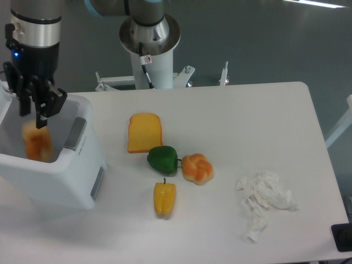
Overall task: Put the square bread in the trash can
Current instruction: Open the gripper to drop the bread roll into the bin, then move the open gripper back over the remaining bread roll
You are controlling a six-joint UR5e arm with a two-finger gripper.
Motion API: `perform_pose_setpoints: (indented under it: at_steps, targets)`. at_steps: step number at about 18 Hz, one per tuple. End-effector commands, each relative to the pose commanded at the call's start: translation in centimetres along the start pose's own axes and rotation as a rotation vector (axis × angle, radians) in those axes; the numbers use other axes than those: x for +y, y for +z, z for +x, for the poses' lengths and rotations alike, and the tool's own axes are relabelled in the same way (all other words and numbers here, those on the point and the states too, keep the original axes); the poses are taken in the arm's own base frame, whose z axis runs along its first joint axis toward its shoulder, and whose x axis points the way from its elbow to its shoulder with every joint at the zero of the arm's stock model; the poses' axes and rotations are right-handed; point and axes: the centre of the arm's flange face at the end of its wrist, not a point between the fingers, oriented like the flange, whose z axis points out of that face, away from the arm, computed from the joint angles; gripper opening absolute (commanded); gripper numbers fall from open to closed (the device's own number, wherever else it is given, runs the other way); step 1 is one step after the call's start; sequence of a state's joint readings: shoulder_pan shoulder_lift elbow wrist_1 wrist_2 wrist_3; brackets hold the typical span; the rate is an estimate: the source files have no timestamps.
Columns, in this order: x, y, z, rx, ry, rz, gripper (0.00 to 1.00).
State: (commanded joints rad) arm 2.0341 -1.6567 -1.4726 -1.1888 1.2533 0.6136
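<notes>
The trash can point(82, 165) is the large white boxy bin at the left edge of the table, with a grey inside and a grey handle panel. My gripper point(33, 118) hangs over its opening, fingers point(25, 102) pointing down and spread. Just below the fingertips, inside the bin, is a blurred orange-tan bread piece point(38, 144). It looks free of the fingers, and its shape is too blurred to tell. A yellow slice-shaped bread with an orange crust point(145, 132) lies flat on the table to the right of the bin.
A green pepper point(163, 159), a round knotted bun point(197, 168) and a yellow pepper point(164, 199) lie at the table's middle. A crumpled white tissue point(264, 199) lies at the right front. The arm's base point(149, 41) stands at the back.
</notes>
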Motion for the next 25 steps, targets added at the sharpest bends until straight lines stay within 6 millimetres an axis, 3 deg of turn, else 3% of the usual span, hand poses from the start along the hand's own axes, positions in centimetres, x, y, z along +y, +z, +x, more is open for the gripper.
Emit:
perform_pose_setpoints:
  at_steps: [3,5,8,10,13,16,19,21,25]
  targets:
    - [0.1,0.0,-0.3,-0.003,-0.007,-0.001,1.0]
    - [0.7,-0.6,-2.1,-0.027,-0.016,0.007,1.0]
    - [3.1,-2.4,-7.9,-0.09,0.03,0.012,1.0]
    - [5.4,-4.5,-12.5,-0.146,-0.034,0.014,1.0]
    - [8.8,-5.2,-17.5,-0.189,-0.093,-0.016,1.0]
    - [12.0,-2.5,-21.3,-0.169,-0.057,-0.082,1.0]
    - [16.7,1.1,-23.0,-0.17,0.05,-0.27,1.0]
    - [19.3,3.3,-26.0,-0.141,0.121,-0.365,1.0]
    - [22.5,5.7,-29.2,-0.092,0.207,-0.443,1.0]
